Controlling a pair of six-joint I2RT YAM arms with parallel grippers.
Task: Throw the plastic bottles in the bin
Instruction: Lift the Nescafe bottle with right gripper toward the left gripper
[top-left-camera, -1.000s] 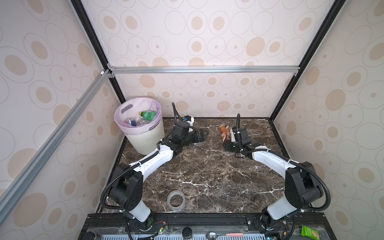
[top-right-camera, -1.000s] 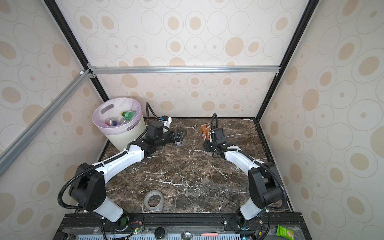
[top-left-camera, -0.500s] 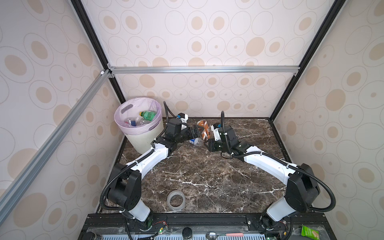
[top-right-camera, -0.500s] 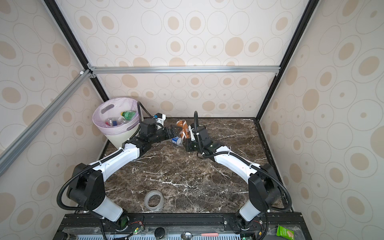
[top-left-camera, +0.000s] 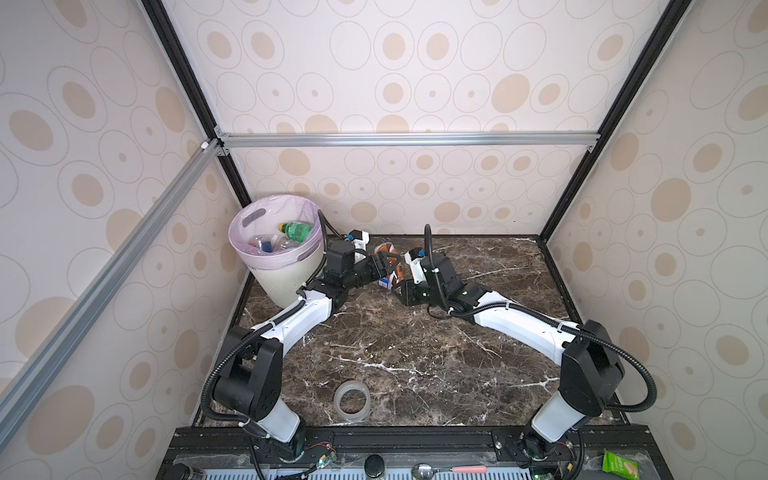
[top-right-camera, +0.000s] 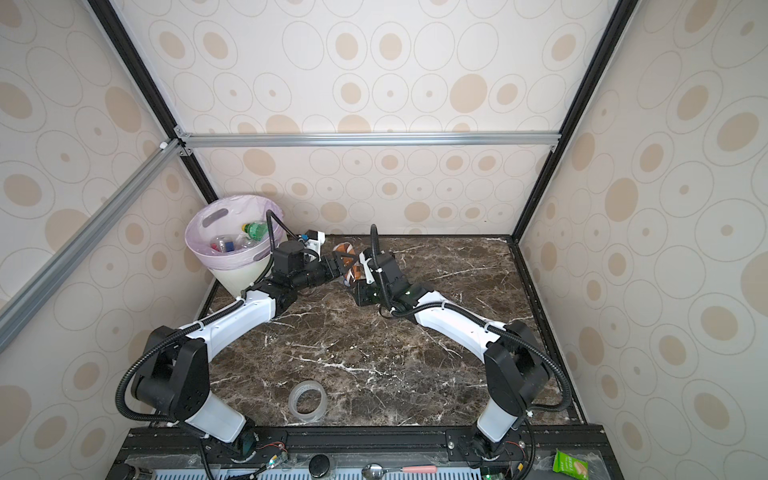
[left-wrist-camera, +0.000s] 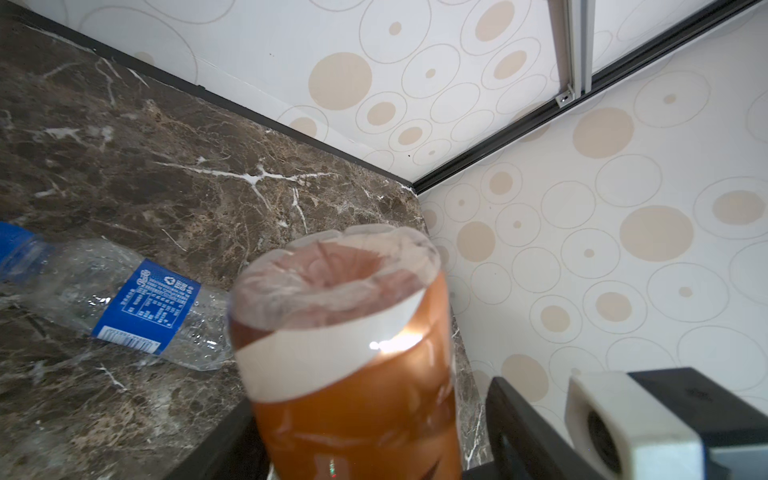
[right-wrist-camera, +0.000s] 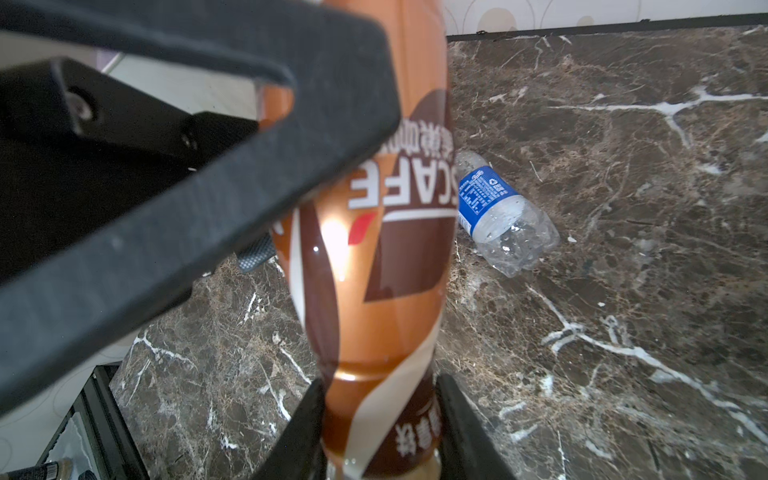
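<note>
Risk first: the brown bottle hangs above the surface near the bin. Your right tool clamps its neck. Your left tool sits round its body, still closing, and does not grip yet. If you release right too soon, the slick wrap may slip. Count: one brown bottle, one blue-labelled bottle lying on the surface, at least three more binned.

The brown bottle wears a glossy, smooth plastic wrap that catches a highlight; the clear bottle is thin, crinkled transparent plastic with a shiny blue label. The table is polished dark marble, white-veined. The bin is matt cream plastic, its bag thin translucent film.
</note>
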